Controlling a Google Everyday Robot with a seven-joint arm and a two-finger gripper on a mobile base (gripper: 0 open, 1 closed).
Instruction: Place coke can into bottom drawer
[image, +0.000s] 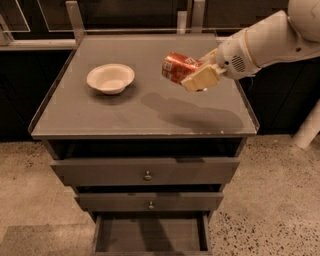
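Observation:
The coke can (177, 67) is red with white lettering and lies tilted on its side in the air above the cabinet top. My gripper (194, 74) is shut on the coke can's right end, and its cream fingers (202, 78) wrap the can from the right. The white arm reaches in from the upper right. The bottom drawer (151, 234) is pulled open at the foot of the cabinet, a shallow dark tray with nothing visible in it.
A white bowl (110, 78) sits on the left of the cabinet top (125, 112), which has a raised rim. Two closed drawers with round knobs (147, 175) are above the open one. Speckled floor surrounds the cabinet.

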